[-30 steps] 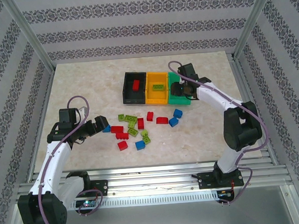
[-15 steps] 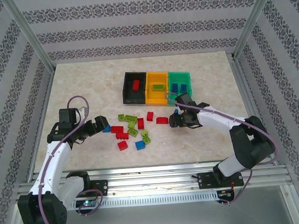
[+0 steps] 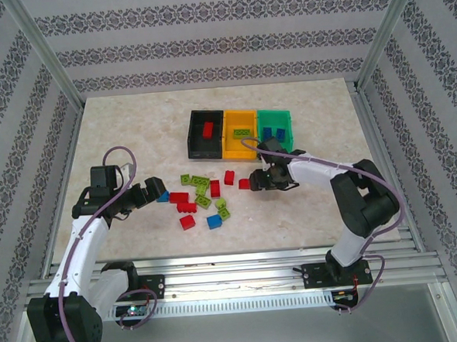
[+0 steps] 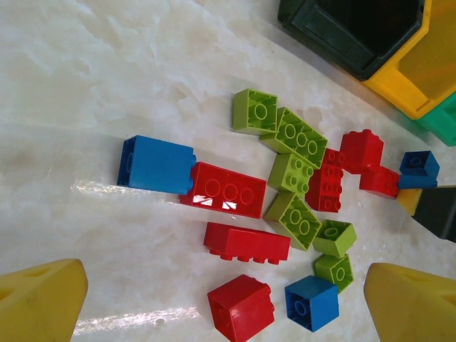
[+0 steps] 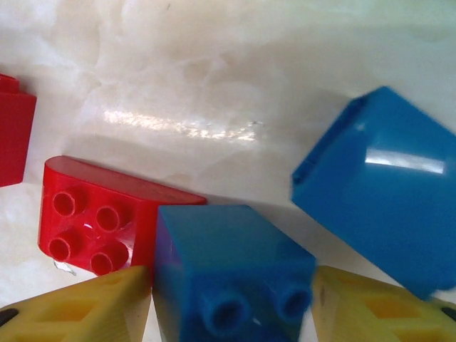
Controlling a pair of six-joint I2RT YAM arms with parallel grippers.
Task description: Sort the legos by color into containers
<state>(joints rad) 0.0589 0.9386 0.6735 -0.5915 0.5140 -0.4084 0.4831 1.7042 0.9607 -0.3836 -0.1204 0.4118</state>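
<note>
Red, blue and lime green legos [image 3: 199, 194] lie scattered at mid-table. The three joined containers stand behind them: black [image 3: 193, 144] holding a red lego, orange-yellow [image 3: 230, 148] holding a green one, teal-green [image 3: 289, 121] holding blue ones. My right gripper [image 3: 264, 177] is down at the table in front of the bins. In the right wrist view its yellow fingers [image 5: 78, 310] are on both sides of a blue lego [image 5: 228, 271], beside a second blue lego [image 5: 385, 192] and a red one [image 5: 92, 221]. My left gripper [image 3: 154, 193] hangs open left of the pile, near a blue lego.
An aluminium frame [image 3: 43, 58] and patterned walls enclose the marble table [image 3: 133, 130]. In the left wrist view, a blue lego [image 4: 157, 165] and a long red one [image 4: 226, 191] lie nearest the left arm. There is bare marble left of and behind the bins.
My right arm swung from over the teal-green bin down to the table, and its gripper is now part open around a blue lego beside the red one. The left arm has not moved.
</note>
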